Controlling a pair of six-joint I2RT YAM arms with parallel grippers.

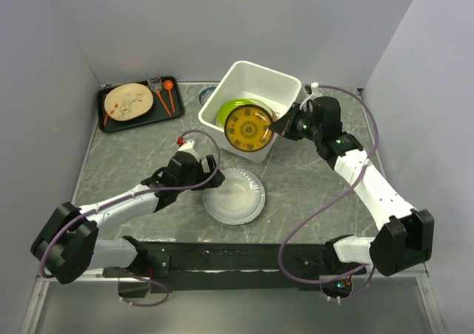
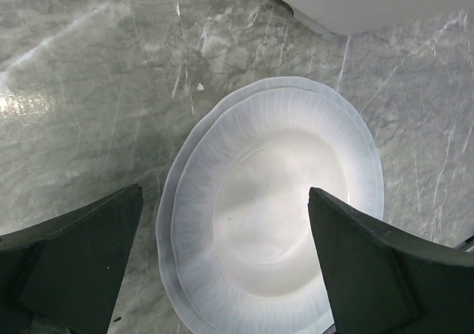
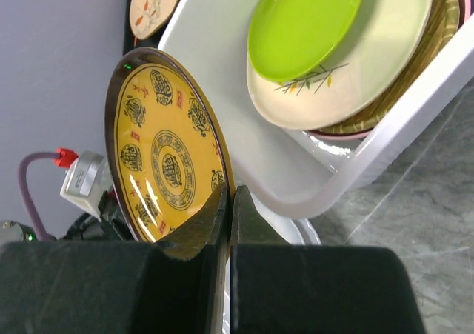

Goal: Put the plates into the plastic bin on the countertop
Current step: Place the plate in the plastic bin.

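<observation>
Right gripper [image 3: 226, 204] jaws closed tight on the rim of the yellow plate [image 3: 167, 149]; fingers [image 3: 196, 234] pinch its lower edge, no gap showing; plate stands on edge, patterned face turned to the overhead camera, raised at the near right side of the bin [image 1: 252, 71]; cannot tell if its edge is over the bin wall or just in front of it.

Inside the bin, leaning stack: lime green plate [image 3: 304, 23] on top; cream plate with a green sprig [image 3: 374, 67] under it; woven plate [image 3: 438, 34] behind that; pink plate [image 3: 342, 134] only a sliver at the bottom.

Left gripper [image 2: 224, 201] wide open, holding nothing; its fingers [image 2: 74, 264] spread either side of the white plates' left rim, above them, not touching; two rims show, stacked, flat on the countertop [image 1: 311, 193], just in front of the bin's near wall.

Far left of the countertop: black tray [image 1: 111, 124] with a patterned plate [image 1: 127, 101] and orange utensils [image 1: 170, 97] on it; dark-blue-rimmed dish [image 1: 207, 93] partly hidden just beside the bin's left wall.
</observation>
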